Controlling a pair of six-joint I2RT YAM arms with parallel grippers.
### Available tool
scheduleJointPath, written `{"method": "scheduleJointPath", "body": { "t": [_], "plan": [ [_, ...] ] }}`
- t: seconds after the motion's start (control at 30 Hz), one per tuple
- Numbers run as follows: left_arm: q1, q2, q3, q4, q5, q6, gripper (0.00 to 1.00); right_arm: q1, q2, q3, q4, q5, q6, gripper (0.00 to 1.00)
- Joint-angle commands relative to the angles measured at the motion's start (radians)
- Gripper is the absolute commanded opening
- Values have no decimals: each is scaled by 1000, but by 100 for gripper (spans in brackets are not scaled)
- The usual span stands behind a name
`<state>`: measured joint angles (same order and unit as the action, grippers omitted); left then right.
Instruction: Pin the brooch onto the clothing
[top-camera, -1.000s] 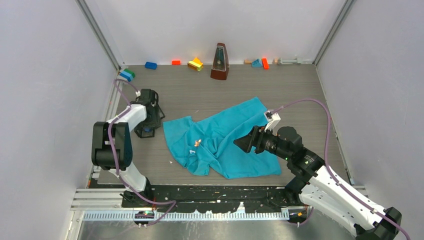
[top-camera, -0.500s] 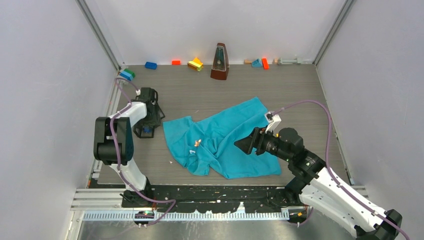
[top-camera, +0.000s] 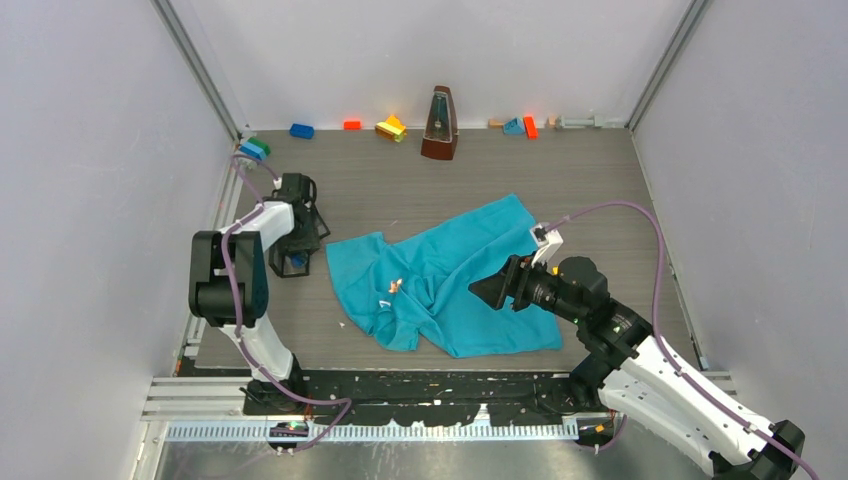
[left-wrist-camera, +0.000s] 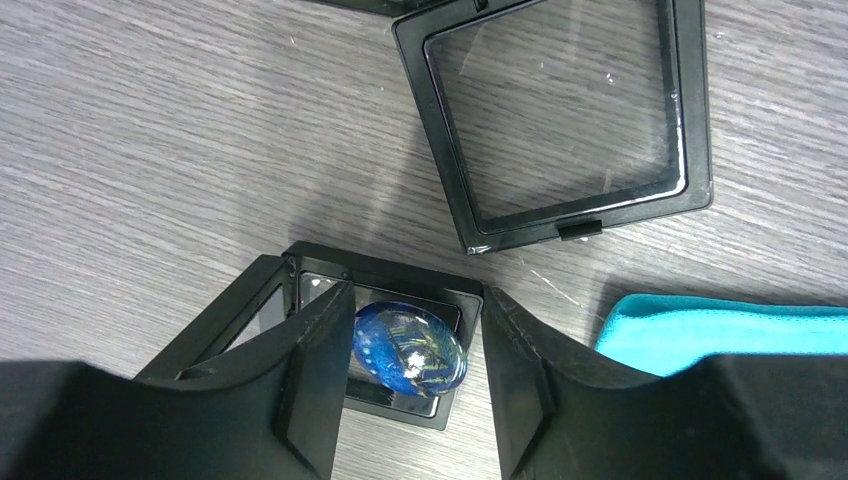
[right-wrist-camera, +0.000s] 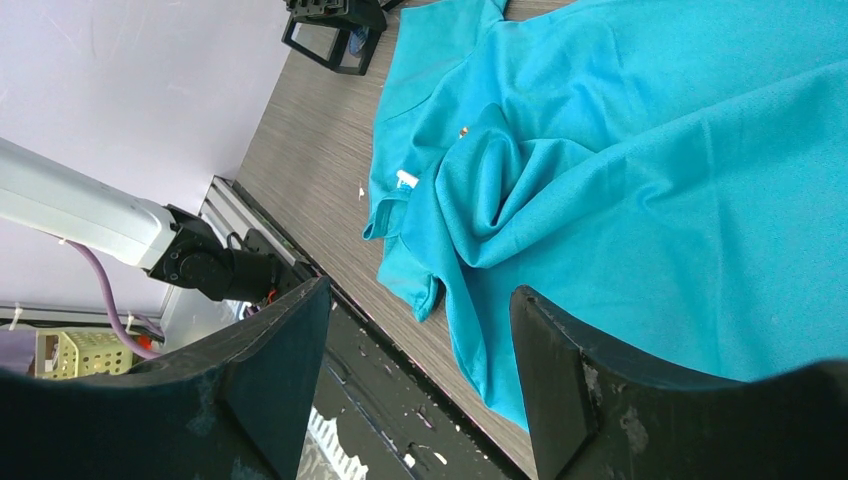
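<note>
Blue glass brooch (left-wrist-camera: 408, 347) sits in its black case (left-wrist-camera: 330, 262) on the surface (left-wrist-camera: 150, 150), just left of the teal T-shirt (top-camera: 450, 270). Left tool (left-wrist-camera: 412, 305) straddles it, jaws part-open, gripping nothing yet: centre, close gently on its sides, lift straight. Right tool (right-wrist-camera: 418, 300) hangs wide open, empty, over the shirt.

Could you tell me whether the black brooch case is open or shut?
Open: its clear-windowed lid lies flat on the table beside the base, leaving the blue brooch uncovered.
</note>
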<state>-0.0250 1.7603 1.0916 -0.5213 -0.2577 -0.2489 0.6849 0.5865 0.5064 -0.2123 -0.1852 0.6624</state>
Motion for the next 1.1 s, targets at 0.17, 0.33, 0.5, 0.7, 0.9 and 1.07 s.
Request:
{"method": "scheduleJointPath", "body": {
  "t": [0.17, 0.33, 0.5, 0.7, 0.9, 1.07],
  "plan": [
    [5, -110, -28, -34, 8, 7, 53, -1, -8, -1, 27, -17, 14, 71],
    [5, -113, -24, -62, -11, 8, 65, -1, -7, 1, 27, -20, 16, 71],
    [5, -72, -4, -102, 15, 7, 66, -1, -5, 1, 26, -21, 15, 71],
    [5, -21, 14, -120, 23, 7, 65, -1, -2, 1, 25, -22, 16, 71],
    [5, 0, 27, -131, 36, 8, 56, -1, -2, 0, 25, -22, 16, 71],
    [5, -31, 18, -134, 37, 8, 49, -1, -3, -2, 25, -20, 17, 71]
  ]
}}
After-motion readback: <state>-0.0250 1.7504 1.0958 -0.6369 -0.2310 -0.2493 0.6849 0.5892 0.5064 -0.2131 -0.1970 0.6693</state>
